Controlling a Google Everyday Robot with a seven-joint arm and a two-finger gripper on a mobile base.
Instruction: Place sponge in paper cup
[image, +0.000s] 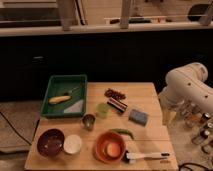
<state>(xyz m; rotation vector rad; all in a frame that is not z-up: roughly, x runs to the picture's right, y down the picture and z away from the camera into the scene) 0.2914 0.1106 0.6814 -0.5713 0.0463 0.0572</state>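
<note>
The sponge (138, 117), a small flat blue-grey block, lies on the wooden table (150, 95) right of centre. A white paper cup (73, 144) stands open-side up near the front left, well away from the sponge. My white arm (189, 89) hangs beyond the table's right edge. Its gripper (166, 118) points down beside that edge, right of the sponge and apart from it. It holds nothing that I can see.
A dark striped box (118, 105) and a small green cup (102, 110) sit left of the sponge. Also on the table are a metal cup (89, 121), a green tray (65, 95), a dark red bowl (50, 142), an orange bowl (110, 148), a green chili (122, 132) and a brush (146, 157).
</note>
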